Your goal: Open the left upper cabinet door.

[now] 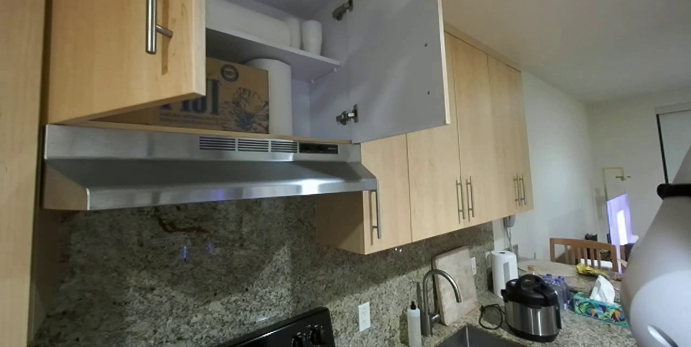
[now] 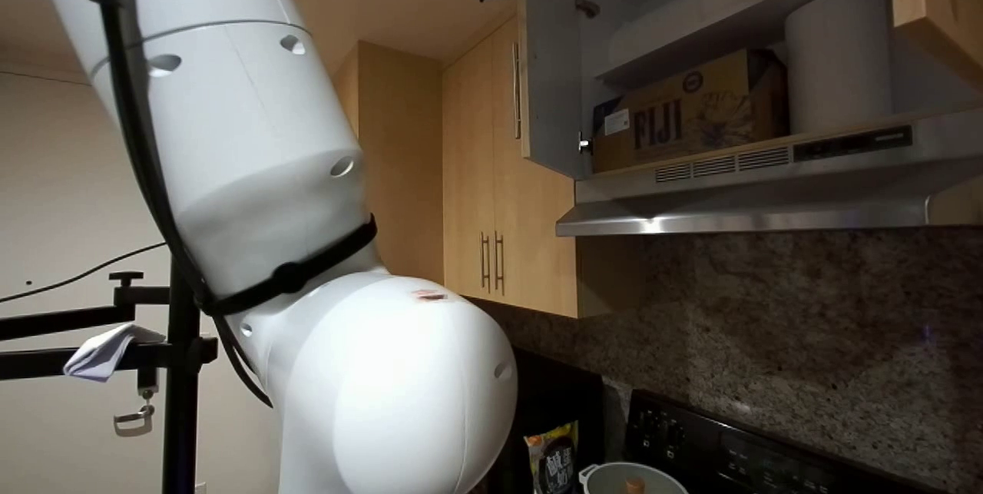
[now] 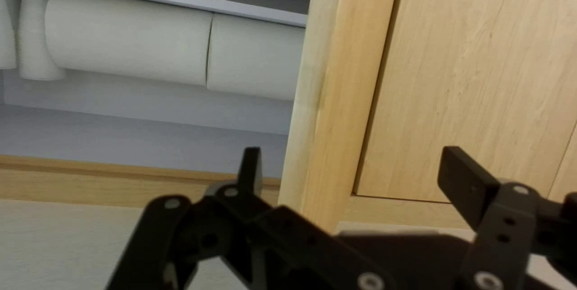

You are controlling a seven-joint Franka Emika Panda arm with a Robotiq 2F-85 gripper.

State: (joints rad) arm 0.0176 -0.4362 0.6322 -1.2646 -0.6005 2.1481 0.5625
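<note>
Shelf (image 1: 310, 65) behind left door (image 1: 102, 39), claw (image 3: 351, 161) (contact unclear)

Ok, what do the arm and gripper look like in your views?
The arm is white, with smooth, rounded housings and small oval recesses. A black cable runs along it, a black strap wraps round it, and its bulbous joint bears a small reddish-brown mark. The gripper is black, with angular, linked fingers and round, pale fasteners.
</note>
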